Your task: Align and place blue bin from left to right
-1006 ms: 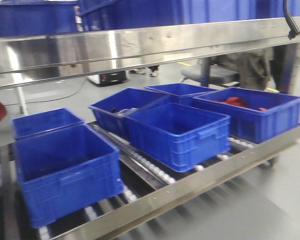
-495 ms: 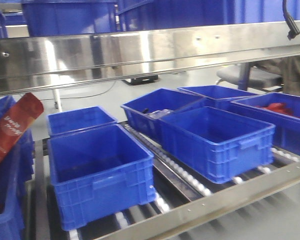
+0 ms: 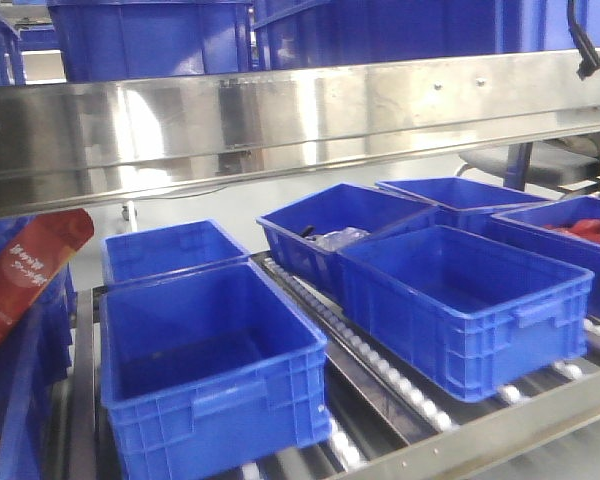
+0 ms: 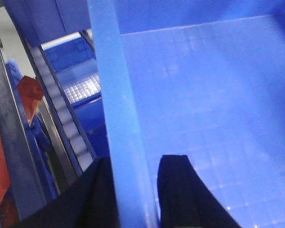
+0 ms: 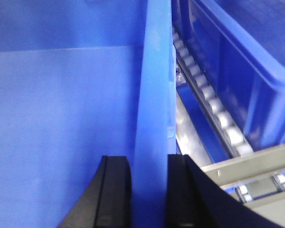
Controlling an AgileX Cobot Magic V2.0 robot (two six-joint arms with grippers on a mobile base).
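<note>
Steel roller rack (image 3: 375,360): at its 7 o'clock sits the front blue bin (image 3: 210,370), with left claw (image 4: 137,161) and right claw (image 5: 147,161) each clenched on a side wall of another blue bin.

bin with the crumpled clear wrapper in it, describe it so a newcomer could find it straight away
Under the steel beam, find the white roller strip. Just right of it, the rear bin sits behind an empty front bin. It alone holds a crumpled clear wrapper; the far-right bin holds red items.
</note>
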